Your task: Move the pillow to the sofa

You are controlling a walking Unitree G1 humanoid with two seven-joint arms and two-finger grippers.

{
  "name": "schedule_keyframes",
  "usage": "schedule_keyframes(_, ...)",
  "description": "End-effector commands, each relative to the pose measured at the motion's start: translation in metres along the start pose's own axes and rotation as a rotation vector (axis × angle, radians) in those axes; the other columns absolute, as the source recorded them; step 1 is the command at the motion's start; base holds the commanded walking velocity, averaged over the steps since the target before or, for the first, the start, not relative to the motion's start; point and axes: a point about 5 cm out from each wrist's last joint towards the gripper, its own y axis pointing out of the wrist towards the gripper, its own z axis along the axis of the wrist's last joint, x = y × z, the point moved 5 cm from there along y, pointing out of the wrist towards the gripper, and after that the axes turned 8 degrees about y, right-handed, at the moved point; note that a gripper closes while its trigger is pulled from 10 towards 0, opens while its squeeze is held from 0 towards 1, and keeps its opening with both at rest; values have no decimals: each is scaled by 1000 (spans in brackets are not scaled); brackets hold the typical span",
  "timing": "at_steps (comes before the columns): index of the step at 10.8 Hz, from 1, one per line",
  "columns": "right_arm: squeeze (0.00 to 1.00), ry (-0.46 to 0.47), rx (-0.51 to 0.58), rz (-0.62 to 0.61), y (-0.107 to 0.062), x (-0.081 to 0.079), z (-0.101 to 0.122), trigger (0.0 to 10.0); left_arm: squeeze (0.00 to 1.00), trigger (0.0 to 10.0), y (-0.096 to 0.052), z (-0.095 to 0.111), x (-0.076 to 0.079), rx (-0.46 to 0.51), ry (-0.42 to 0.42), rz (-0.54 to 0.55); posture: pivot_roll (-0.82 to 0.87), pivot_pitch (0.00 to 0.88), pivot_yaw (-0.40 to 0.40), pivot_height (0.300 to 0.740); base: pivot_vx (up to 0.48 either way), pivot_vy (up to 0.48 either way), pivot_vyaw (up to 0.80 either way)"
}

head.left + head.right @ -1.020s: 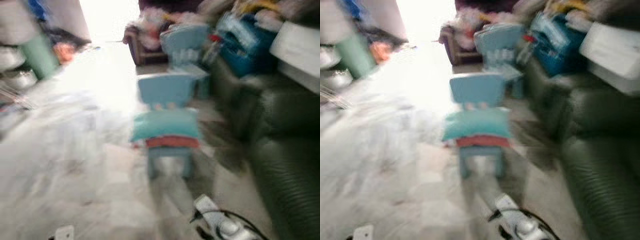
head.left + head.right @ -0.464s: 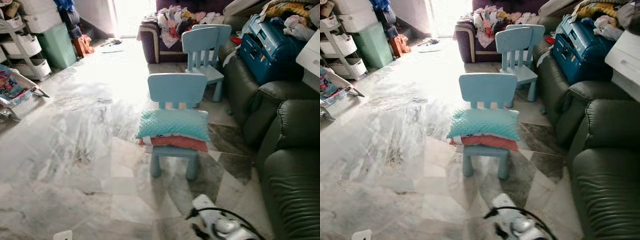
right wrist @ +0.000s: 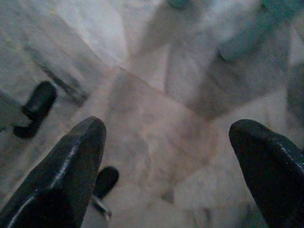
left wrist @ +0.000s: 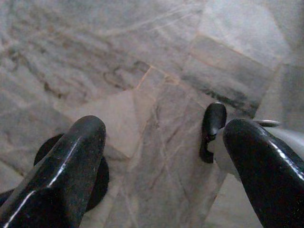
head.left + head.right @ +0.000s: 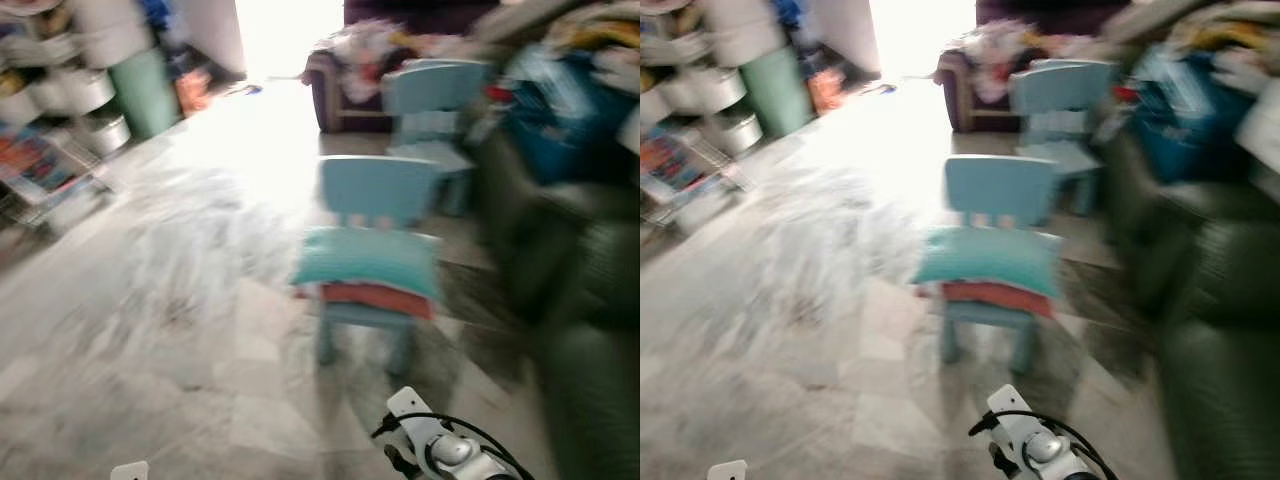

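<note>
A teal pillow [image 5: 368, 262] lies on top of a red cushion [image 5: 375, 298] on the seat of a small light-blue chair [image 5: 375, 190] in the middle of the floor. The dark green sofa [image 5: 1215, 330] stands to the right of the chair. My right arm [image 5: 440, 452] hangs low at the bottom edge, short of the chair. In the right wrist view my right gripper [image 3: 173, 166] is open over bare marble tiles, with the chair's legs [image 3: 242, 40] beyond it. My left gripper [image 4: 164, 156] is open too, over floor tiles. Both eye views are blurred.
A second light-blue chair [image 5: 432, 100] stands behind the first. Blue bags and clutter [image 5: 1185, 100] pile on the sofa's far end. A purple armchair [image 5: 350, 70] with clothes sits at the back. Shelves with bins [image 5: 60, 110] and a green bin [image 5: 145, 90] line the left. Marble floor [image 5: 170, 300] lies open on the left.
The whole picture has shifted and blurred, so the camera moved; the chair with the pillow sits slightly further right in view. Both grippers remain open and low.
</note>
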Motion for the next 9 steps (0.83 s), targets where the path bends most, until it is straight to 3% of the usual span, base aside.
schedule_keyframes(1, 0, -6, 30, 2, 1, -3, 13, 10000, 0, 10000, 0, 4, -6, 11, 7, 9, -77, 0, 51, 740, 405, 259, 0)
schedule_keyframes(4, 0, -7, 32, 10, 2, -10, 15, 10000, 0, 10000, 0, 4, -6, 12, 9, 6, -77, 0, 51, 740, 404, 259, 0)
schedule_keyframes(9, 0, -1, 12, -3, -1, 2, 0, 10000, 0, 10000, 0, 4, -4, 10, 27, -1, -75, 0, 51, 740, 451, 0, 0)
